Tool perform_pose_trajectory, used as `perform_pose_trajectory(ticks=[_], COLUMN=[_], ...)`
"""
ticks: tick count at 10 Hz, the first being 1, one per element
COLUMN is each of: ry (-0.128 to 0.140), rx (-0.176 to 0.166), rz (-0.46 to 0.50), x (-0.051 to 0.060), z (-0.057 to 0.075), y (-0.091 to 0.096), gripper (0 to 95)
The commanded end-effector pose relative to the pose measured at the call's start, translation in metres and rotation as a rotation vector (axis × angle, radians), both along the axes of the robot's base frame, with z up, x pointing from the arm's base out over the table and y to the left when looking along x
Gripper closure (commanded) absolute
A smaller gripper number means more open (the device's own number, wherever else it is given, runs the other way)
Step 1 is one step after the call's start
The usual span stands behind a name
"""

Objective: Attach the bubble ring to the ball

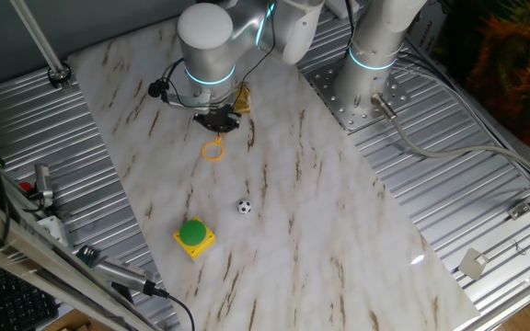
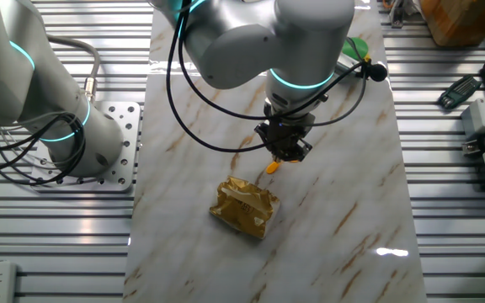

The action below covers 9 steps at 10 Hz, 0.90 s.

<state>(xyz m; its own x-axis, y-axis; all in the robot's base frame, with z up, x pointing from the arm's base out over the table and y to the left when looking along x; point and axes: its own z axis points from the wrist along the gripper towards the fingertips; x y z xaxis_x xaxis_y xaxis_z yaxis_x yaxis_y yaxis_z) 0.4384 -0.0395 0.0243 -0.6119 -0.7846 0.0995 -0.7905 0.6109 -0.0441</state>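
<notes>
1 gripper (image 1: pixel 217 123) grips bubble ring (image 1: pixel 213 150); no readable labels.

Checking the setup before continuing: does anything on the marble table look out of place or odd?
One thing: a crumpled golden-yellow wrapper lies on the white marble-patterned table behind the gripper, looking like litter. The orange-yellow plastic bubble ring and the tiny black-and-white ball lie apart and look undamaged.

Marble top (image 1: pixel 339 230) open around ball (image 1: pixel 244 207) — green button (image 1: pixel 193 234) near; wrapper (image 2: pixel 244 207) behind.
</notes>
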Motion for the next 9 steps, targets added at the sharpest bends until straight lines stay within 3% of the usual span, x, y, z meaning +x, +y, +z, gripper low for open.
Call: perform_pose_trajectory(ticks=[1, 9], ry=[-0.003, -0.013], rx=[-0.003, 0.001], rz=[0.006, 0.013], x=[0.0007, 0.0012], z=[-0.0009, -0.0059], y=[-0.0002, -0.0005], gripper=[76.0, 76.0])
